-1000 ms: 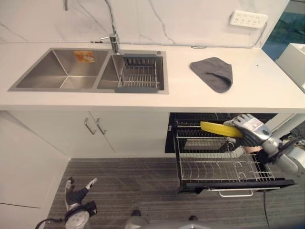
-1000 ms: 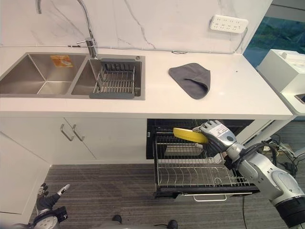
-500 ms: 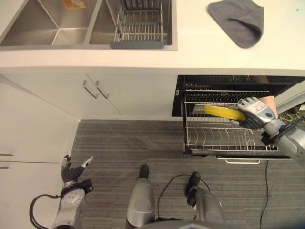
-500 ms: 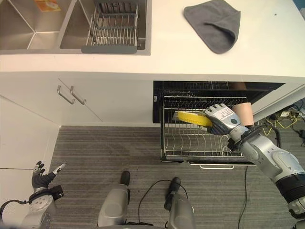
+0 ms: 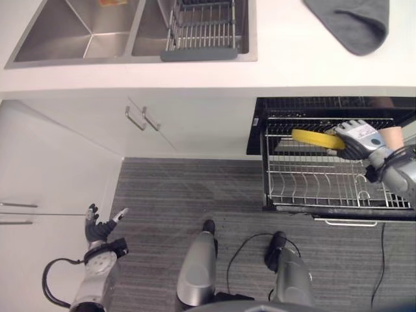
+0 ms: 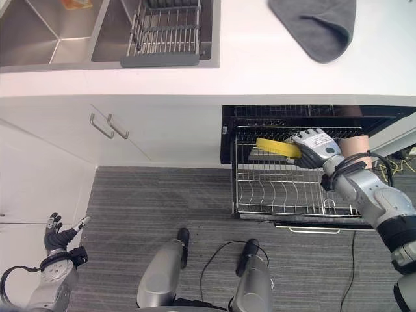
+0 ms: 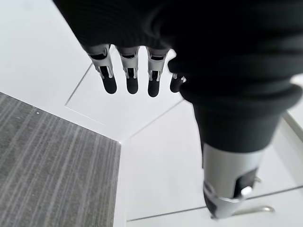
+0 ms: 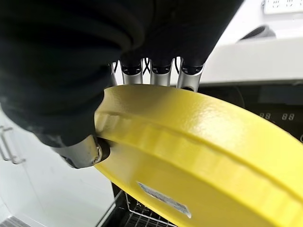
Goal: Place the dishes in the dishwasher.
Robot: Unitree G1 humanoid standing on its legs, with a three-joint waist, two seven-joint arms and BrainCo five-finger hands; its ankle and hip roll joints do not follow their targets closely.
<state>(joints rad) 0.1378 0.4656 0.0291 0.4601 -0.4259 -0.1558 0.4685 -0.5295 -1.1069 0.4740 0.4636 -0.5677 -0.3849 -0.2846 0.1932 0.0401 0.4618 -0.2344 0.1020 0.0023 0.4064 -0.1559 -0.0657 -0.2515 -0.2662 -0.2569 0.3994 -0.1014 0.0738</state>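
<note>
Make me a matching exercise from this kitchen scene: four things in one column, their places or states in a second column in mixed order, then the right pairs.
Things:
1. yellow plate
2. grey cloth
3. left hand
4. drying rack

Places or states:
A. sits in the sink
B. lies on the white countertop
C. held by the right hand over the pulled-out dishwasher rack
D. hangs low by the cabinet front, fingers straight, holding nothing

Pairs: 1-C, 2-B, 3-D, 4-A
</note>
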